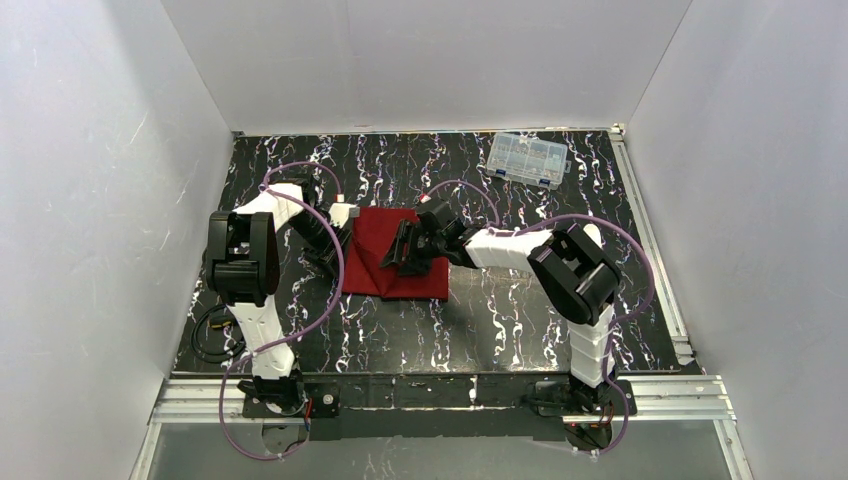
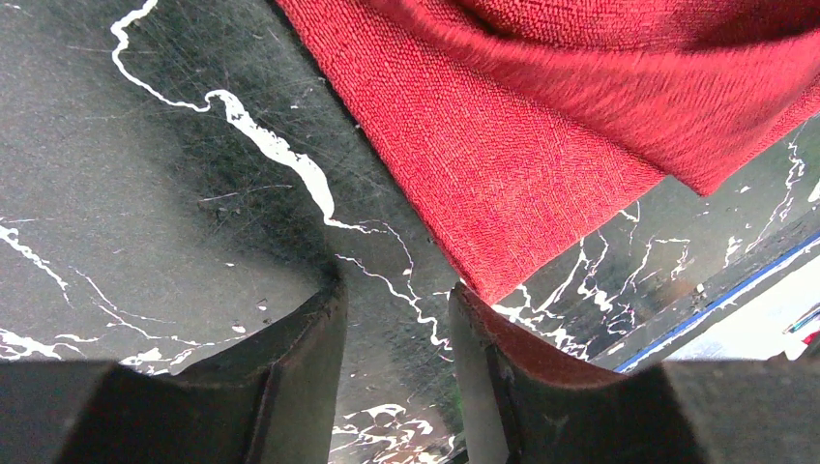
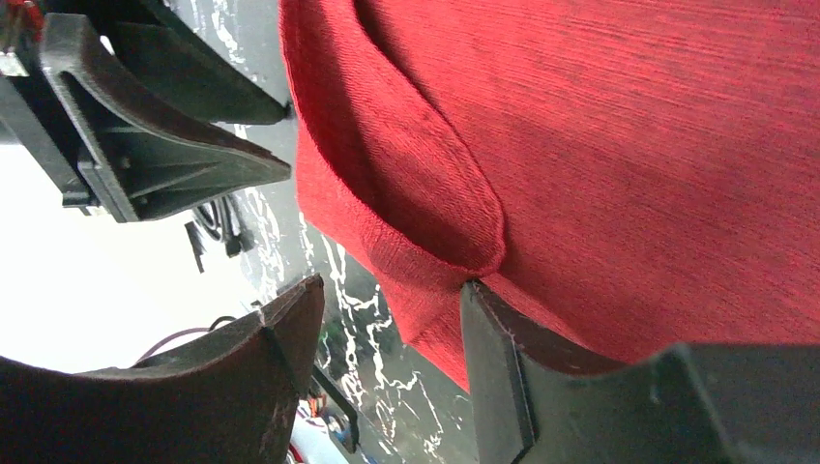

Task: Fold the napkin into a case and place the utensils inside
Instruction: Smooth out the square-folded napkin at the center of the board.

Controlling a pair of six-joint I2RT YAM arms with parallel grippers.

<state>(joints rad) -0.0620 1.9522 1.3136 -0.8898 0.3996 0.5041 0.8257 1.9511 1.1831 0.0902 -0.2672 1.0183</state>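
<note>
The deep red napkin [image 1: 372,232] lies partly folded on the black marbled table, with a diagonal fold across its left half. My left gripper [image 1: 333,255] is open and empty at the napkin's left edge. In the left wrist view the left gripper [image 2: 396,295] has its right fingertip touching a cloth corner [image 2: 503,193]. My right gripper [image 1: 403,254] is open over the napkin's middle. In the right wrist view the right gripper [image 3: 392,290] has a raised fold of the napkin [image 3: 425,193] against its right finger. No utensils are in view.
A clear plastic compartment box [image 1: 527,158] stands at the back right of the table. The left gripper's fingers [image 3: 164,155] show close by in the right wrist view. White walls enclose the table on three sides. A black cable lies at the front left [image 1: 212,335].
</note>
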